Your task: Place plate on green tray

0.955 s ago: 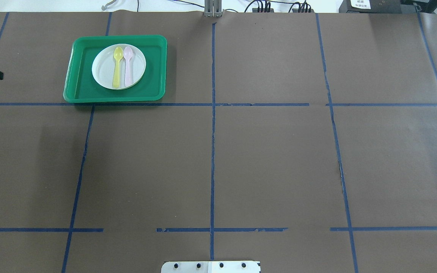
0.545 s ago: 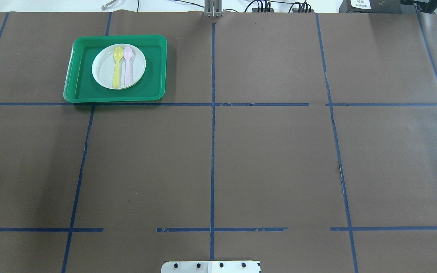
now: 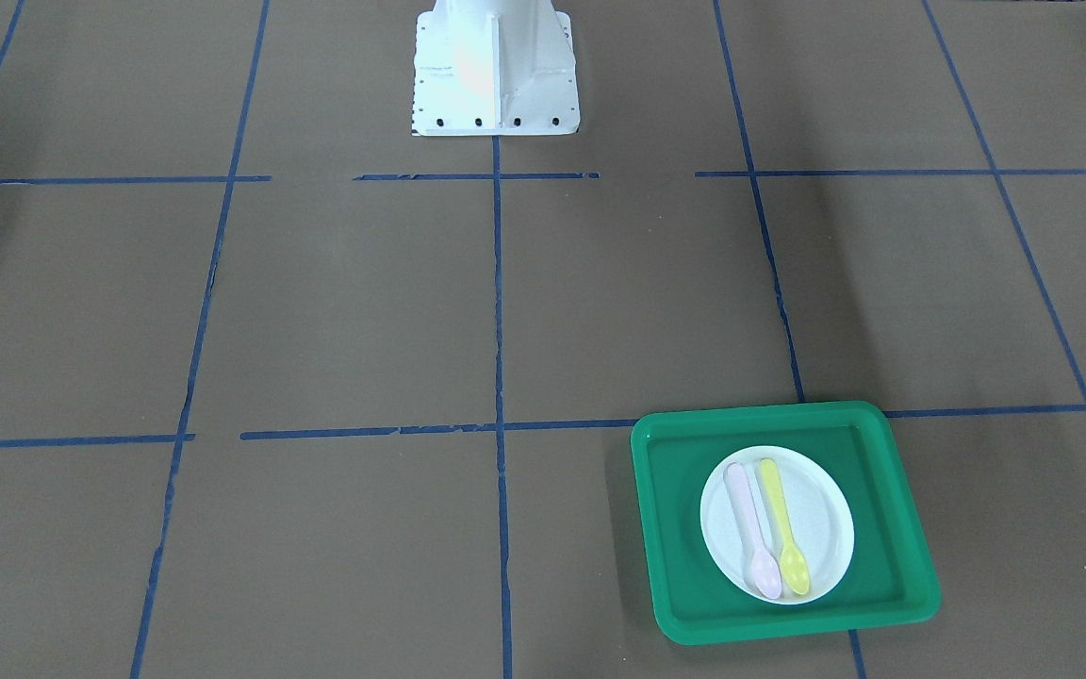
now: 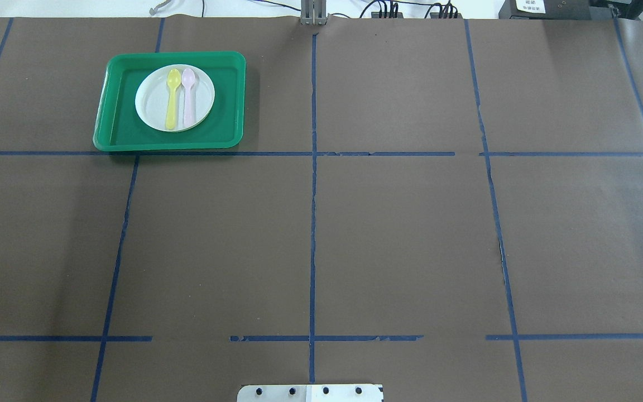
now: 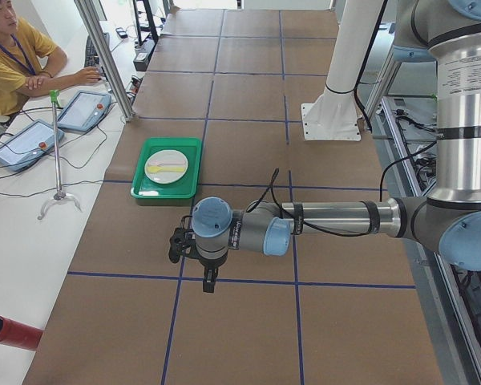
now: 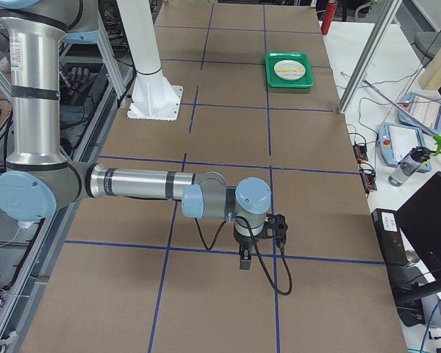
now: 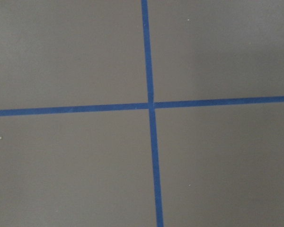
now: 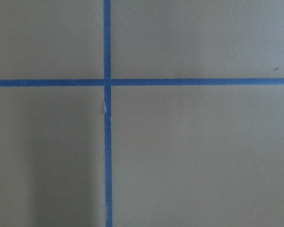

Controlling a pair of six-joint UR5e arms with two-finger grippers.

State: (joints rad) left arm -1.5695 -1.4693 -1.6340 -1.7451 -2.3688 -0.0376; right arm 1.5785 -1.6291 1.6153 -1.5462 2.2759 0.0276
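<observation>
The white plate [image 4: 151,106] lies in the middle of the green tray [image 4: 116,133] at the far left of the table. It also shows in the front-facing view [image 3: 828,528] on the tray [image 3: 677,528]. A yellow spoon [image 4: 172,100] and a pink spoon [image 4: 188,97] lie side by side on the plate. My left gripper [image 5: 210,281] hangs over bare table beyond the tray's left end. My right gripper [image 6: 244,259] hangs over bare table far from the tray. Both show only in the side views, so I cannot tell whether they are open or shut.
The robot's white base [image 3: 494,66] stands at the table's near middle edge. Blue tape lines cross the brown table cover. An operator [image 5: 16,56] sits at a side bench with tablets [image 5: 84,111]. A metal post [image 4: 313,14] stands at the far edge.
The left gripper, seen at the overhead view's left edge one second ago, has moved out of that view. Tray, plate and spoons have not moved.
</observation>
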